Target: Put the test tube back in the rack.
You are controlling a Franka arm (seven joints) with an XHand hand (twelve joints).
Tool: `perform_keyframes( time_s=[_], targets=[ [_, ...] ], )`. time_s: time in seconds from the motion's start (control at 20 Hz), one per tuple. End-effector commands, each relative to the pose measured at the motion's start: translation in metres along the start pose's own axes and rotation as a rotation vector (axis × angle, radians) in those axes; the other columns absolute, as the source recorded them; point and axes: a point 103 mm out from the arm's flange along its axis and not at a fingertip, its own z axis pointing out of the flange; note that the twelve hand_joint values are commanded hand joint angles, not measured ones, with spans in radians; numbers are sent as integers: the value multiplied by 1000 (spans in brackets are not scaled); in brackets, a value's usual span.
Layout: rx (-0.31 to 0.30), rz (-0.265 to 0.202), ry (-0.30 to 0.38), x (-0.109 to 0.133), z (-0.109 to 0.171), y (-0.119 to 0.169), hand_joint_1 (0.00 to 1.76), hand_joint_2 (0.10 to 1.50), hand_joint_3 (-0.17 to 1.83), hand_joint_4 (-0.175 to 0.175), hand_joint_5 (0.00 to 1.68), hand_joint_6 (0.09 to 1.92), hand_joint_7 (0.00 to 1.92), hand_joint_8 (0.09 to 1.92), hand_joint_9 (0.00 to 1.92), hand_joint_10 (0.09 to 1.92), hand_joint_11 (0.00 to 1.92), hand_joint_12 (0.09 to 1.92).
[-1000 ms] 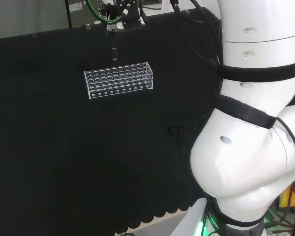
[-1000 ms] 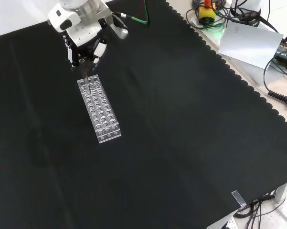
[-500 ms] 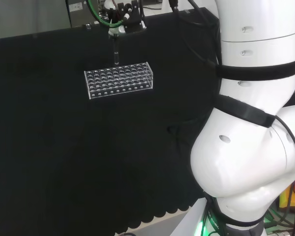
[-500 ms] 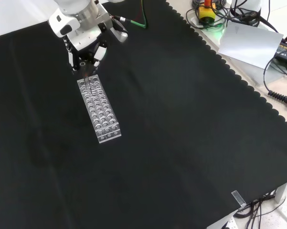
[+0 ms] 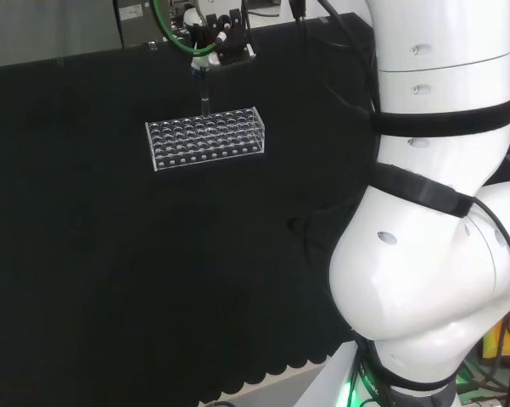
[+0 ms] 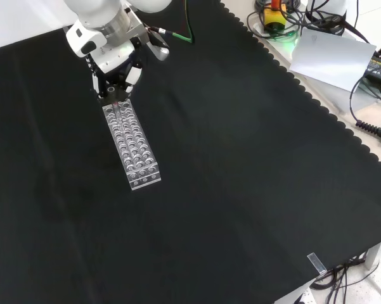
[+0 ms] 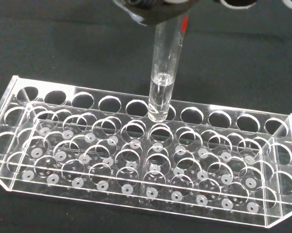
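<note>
The test tube (image 7: 163, 73) hangs upright with its rounded bottom at the mouth of a hole in the outer row of the clear rack (image 7: 136, 160), roughly midway along that row in the wrist view. It holds a little clear liquid in its lower part, and a red mark shows near its top. Whether the tip has already crossed the rim of the hole or sits just over it is hard to say from here.

The hand (image 6: 114, 73) has its fingers curled on the tube's upper end, pinching it (the fingertips show blurred and dark in the wrist view). In the front view the hand sits at the far end of the rack (image 6: 131, 144); in the head view the tube (image 5: 205, 93) hangs from it down to the rack's far edge.

The step in hand appears to be the insertion itself. The next move calls for a straight descent, keeping the tube vertical and centred over the hole, then opening the fingers once the tube rests in the rack.

The rack stands alone on the black-clothed worktop (image 6: 241, 190).
</note>
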Motion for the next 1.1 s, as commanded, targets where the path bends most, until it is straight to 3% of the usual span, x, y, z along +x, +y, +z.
perform_keyframes(
  time_s=[0.05, 1.1],
  targets=[
    [4, 5, -1, -1, 1, 2, 1237, 1030, -175, -175, 1473, 142, 1771, 451, 1690, 572, 1295, 808],
    [25, 16, 13, -9, 9, 19, 1237, 1030, -175, -175, 1475, 139, 1770, 452, 1688, 576, 1295, 810]
  ],
)
